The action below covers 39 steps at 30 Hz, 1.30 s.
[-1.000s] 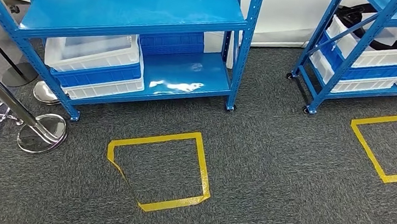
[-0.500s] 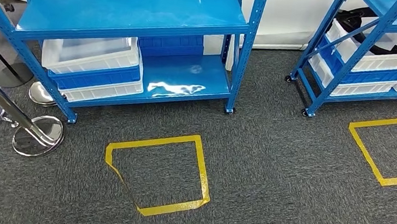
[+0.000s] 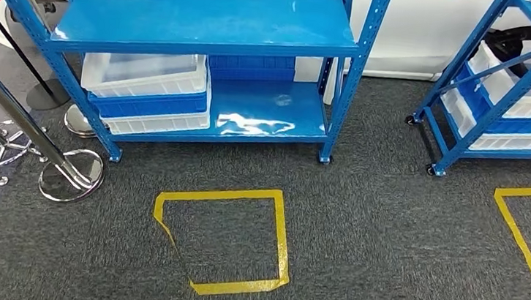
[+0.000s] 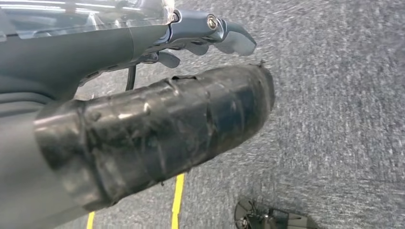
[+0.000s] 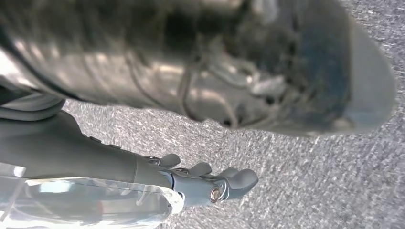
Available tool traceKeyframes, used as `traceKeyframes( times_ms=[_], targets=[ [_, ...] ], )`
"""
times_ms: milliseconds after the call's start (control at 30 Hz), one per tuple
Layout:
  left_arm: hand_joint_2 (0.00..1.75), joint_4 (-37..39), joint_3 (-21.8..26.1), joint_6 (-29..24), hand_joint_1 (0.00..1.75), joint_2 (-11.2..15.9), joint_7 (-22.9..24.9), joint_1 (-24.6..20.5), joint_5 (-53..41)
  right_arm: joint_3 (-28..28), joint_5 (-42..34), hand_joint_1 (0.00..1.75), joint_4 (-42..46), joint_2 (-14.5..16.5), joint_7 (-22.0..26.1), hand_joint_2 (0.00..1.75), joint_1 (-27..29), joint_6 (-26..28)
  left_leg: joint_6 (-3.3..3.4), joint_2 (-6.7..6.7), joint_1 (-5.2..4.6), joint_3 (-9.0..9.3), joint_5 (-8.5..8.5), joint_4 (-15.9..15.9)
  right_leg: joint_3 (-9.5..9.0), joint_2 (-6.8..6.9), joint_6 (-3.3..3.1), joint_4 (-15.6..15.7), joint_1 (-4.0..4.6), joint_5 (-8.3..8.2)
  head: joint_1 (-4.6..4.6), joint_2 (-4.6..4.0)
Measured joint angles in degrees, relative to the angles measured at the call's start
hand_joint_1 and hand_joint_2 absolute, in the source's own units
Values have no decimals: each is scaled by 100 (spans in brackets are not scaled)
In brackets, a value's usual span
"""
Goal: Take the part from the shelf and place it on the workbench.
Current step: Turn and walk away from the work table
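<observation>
A: Where's the part?

B: I can't pick it out; the shelf (image 3: 209,19) stands ahead, bins (image 3: 147,87) on its lower level. The left robot hand (image 4: 157,124) and right robot hand (image 5: 205,183) hang over carpet, grasping nothing, fingers loosely curled.

A: Nearer arm?

B: Neither, I'd judge.

A: Changed?

B: The view shifted slightly; shelf and yellow square (image 3: 225,238) sit a little further right.

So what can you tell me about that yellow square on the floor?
The yellow square is thin tape stuck flat on the dark grey carpet, in front of the blue shelf. It is only an outline, with carpet showing inside. Its near left corner is cut off slantwise, so it isn't a perfect square. Nothing stands on it or touches it.
</observation>
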<state>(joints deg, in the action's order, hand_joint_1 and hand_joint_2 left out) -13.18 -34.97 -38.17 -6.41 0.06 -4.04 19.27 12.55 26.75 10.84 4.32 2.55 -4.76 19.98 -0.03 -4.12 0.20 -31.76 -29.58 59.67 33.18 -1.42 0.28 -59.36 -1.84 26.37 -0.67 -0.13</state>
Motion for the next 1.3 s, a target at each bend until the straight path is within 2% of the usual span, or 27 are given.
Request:
traceKeyframes(
  times_ms=[33, 100, 133, 167, 200, 233, 267, 300, 333, 433, 500, 567, 633, 667, 700, 767, 800, 833, 867, 1000, 1067, 1133, 1167, 1200, 1233, 1267, 1300],
  targets=[
    [0, 0, -1, -1, 0, 1, 2, -3, -2, 0, 0, 0, 1, 6, -1, 0, 2, -10, -27, 85, 2, -106, -116, 227, -36, 56, -35, 27, -10, 7, -23, 0],
    [0, 0, -2, -2, 0, 1, 3, -12, -2, 0, 0, 0, 0, 5, -2, 0, 8, -22, -78, 272, 20, -517, -409, 952, -90, 170, -70, 41, 5, 51, -60, -1],
    [0, 0, -3, -2, 0, 1, 3, -10, -2, 0, 0, 0, -1, 3, -4, 0, 10, -25, -97, 319, 32, -723, -483, 1271, -117, 225, -76, 40, 13, 79, -61, -1],
    [0, 0, -3, -2, 0, 1, 3, -1, -2, 0, 0, 0, -1, 2, -5, 0, 10, -25, -109, 347, 42, -853, -452, 1426, -152, 276, -75, 39, 19, 112, -61, -1],
    [0, 0, -4, -2, 0, 1, 3, 9, -2, 0, 0, 0, -2, 1, -6, 0, 11, -22, -111, 368, 47, -872, -303, 1359, -197, 324, -68, 39, 21, 148, -61, -1],
    [0, 0, -4, -2, 0, 1, 3, 17, -2, 0, 0, 0, -2, 2, -6, 0, 11, -20, -105, 398, 49, -782, -69, 1081, -250, 363, -56, 39, 21, 185, -62, -1],
    [0, 0, -4, -2, 0, 1, 3, 19, -2, 0, 0, 0, -2, 2, -6, 0, 12, -19, -87, 461, 45, -631, 172, 684, -293, 399, -36, 41, 22, 226, -62, -1],
    [0, 0, -5, -2, 0, 1, 3, 13, -2, 0, 0, 0, -2, 3, -6, 0, 9, -18, -62, 523, 26, -474, 335, 322, -325, 427, -4, 38, 34, 267, -63, 0],
    [0, 0, -8, -2, 0, 1, 3, 5, -3, 0, 0, 0, -3, 3, -6, 0, 3, -16, -28, 570, 7, -364, 419, 78, -346, 448, 31, 41, 44, 300, -60, 0],
    [0, 0, -21, -2, 0, 2, 4, 11, -3, -1, 2, 0, -1, 3, 5, 0, -21, -5, 77, 564, -29, -274, 386, -68, -412, 506, 127, 82, 72, 353, -51, 0],
    [0, 0, -26, -3, 0, 4, 8, 17, -3, -1, 3, 0, 3, -2, 24, 0, -26, 5, 141, 525, -13, -202, 385, -147, -410, 438, 174, -27, 61, 444, -39, 1],
    [0, 0, -37, -2, 0, 3, 9, -5, -3, -2, 3, 0, 4, -7, 34, 0, -19, 13, 207, 493, 0, -137, 373, -206, -126, 283, 189, -564, 55, 683, -14, 0],
    [0, 0, -63, -2, 0, -1, 9, -22, -2, -2, 4, 0, 3, -7, 35, 0, 1, 17, 262, 460, -9, -93, 327, -210, 327, 206, 187, -1261, 67, 880, 0, -1],
    [0, 0, -76, -2, 0, -2, 9, -19, -1, -2, 5, 0, 2, -7, 35, 0, 14, 19, 274, 434, -14, -59, 299, -209, 471, 197, 189, -1423, 67, 845, 2, -1],
    [0, 0, -87, -2, 0, -2, 9, -12, -1, -3, 6, 0, 2, -8, 34, 0, 23, 21, 276, 405, -16, -17, 268, -207, 520, 194, 190, -1389, 64, 703, 3, -1],
    [0, 0, -96, -2, 0, -3, 9, 0, 0, -4, 5, 0, 1, -18, 34, 0, 31, 25, 250, 348, -13, 65, 196, -189, 369, 186, 182, -821, 53, 221, 7, -1],
    [0, 0, -99, -2, 0, -3, 9, -3, -1, -4, 4, 0, 1, -23, 33, 0, 30, 26, 219, 327, -24, 86, 148, -155, 254, 174, 172, -492, 57, 52, 15, -1],
    [0, 0, -105, -2, 0, -4, 9, -10, -1, -4, 4, 0, 0, -27, 33, 0, 25, 25, 185, 308, -34, 90, 109, -127, 165, 161, 149, -260, 58, -35, 17, 0],
    [0, 0, -111, -2, 0, -4, 10, -15, -1, -4, 4, 0, 0, -27, 33, 0, 21, 24, 150, 295, -42, 85, 79, -105, 116, 149, 122, -134, 64, -45, 20, 0],
    [0, 0, -122, -2, 0, -3, 13, -13, 1, -7, 3, 0, -2, -18, 23, 0, 19, 9, 35, 304, -32, 59, -35, 2, 44, 145, -7, -55, 56, 21, -2, 0],
    [0, 0, -123, -2, 0, -2, 14, -13, 1, -7, 1, 0, -2, -12, 20, 0, 18, 5, -30, 337, -11, -205, -279, 526, -4, 157, -64, -28, 39, 43, -32, -1],
    [0, 0, -125, -2, 0, -2, 14, -8, 1, -7, 0, 0, -3, -14, 19, 0, 14, 2, -73, 356, 12, -633, -503, 1252, -43, 164, -97, -26, 45, 82, -50, -1],
    [0, 0, -125, -2, 0, -2, 14, -1, 1, -7, 0, 0, -4, -15, 19, 0, 15, -1, -85, 363, 21, -777, -489, 1441, -73, 163, -102, -26, 49, 106, -49, -1],
    [0, 0, -125, -2, 0, -2, 14, 6, 2, -7, 0, 0, -4, -15, 18, 0, 17, -5, -88, 367, 28, -830, -366, 1436, -109, 159, -100, -27, 51, 133, -50, -1],
    [0, 0, -125, -2, 0, -2, 14, 8, 2, -7, 0, 0, -4, -15, 19, 0, 19, -13, -81, 370, 31, -780, -144, 1218, -155, 156, -93, -27, 53, 163, -51, -1],
    [0, 0, -125, -2, 0, -2, 14, 8, 3, -7, -1, 0, -5, -14, 19, 0, 22, -20, -62, 376, 32, -657, 121, 851, -201, 153, -80, -25, 54, 196, -51, -1],
    [0, 0, -125, -2, 0, -2, 17, 4, 4, -7, -5, 0, -5, -11, 20, 0, 21, -25, -35, 380, 19, -523, 297, 503, -231, 152, -58, -24, 62, 228, -53, -1]
  ],
)
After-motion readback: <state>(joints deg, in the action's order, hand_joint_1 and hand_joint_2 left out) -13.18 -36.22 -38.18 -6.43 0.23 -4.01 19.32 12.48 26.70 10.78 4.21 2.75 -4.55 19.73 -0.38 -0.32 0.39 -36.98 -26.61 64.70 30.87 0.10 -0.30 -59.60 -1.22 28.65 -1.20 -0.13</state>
